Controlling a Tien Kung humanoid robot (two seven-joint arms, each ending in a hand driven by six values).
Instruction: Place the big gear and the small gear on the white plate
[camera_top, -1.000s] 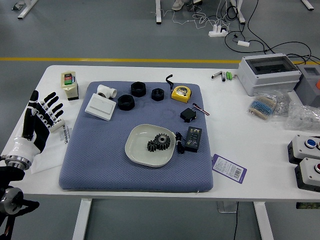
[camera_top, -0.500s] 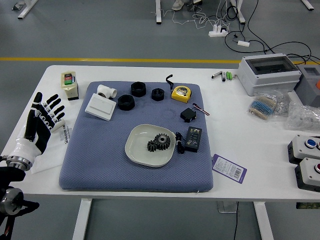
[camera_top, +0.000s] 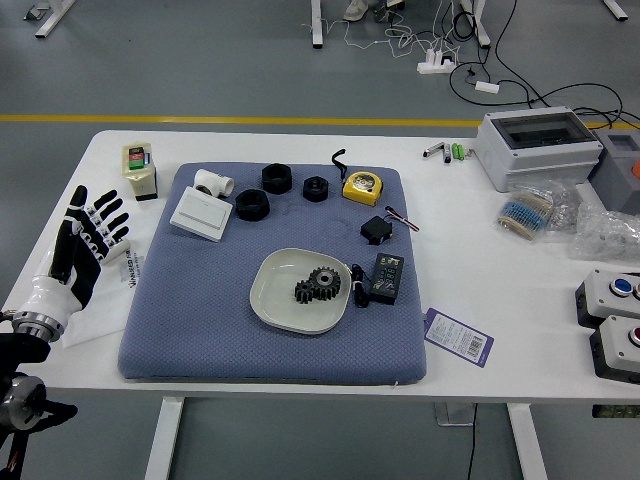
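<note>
1. Big gear (camera_top: 325, 282): on white plate (camera_top: 272, 308), toward 2 o'clock of its middle.
2. Small gear (camera_top: 304, 292): same plate, just beside big gear at its 8 o'clock; can't tell if touching.
3. Room: bare blue mat (camera_top: 200, 310) runs from plate's 5 round to 10 o'clock, reaching near the table's near edge. Black cable (camera_top: 359, 287) close at plate's 3, adapter (camera_top: 386, 278) past it.
4. Left hand (camera_top: 85, 240): toward plate's 9–10 o'clock, over table's left edge; fingers apart, pointing roughly 1 o'clock.
</note>
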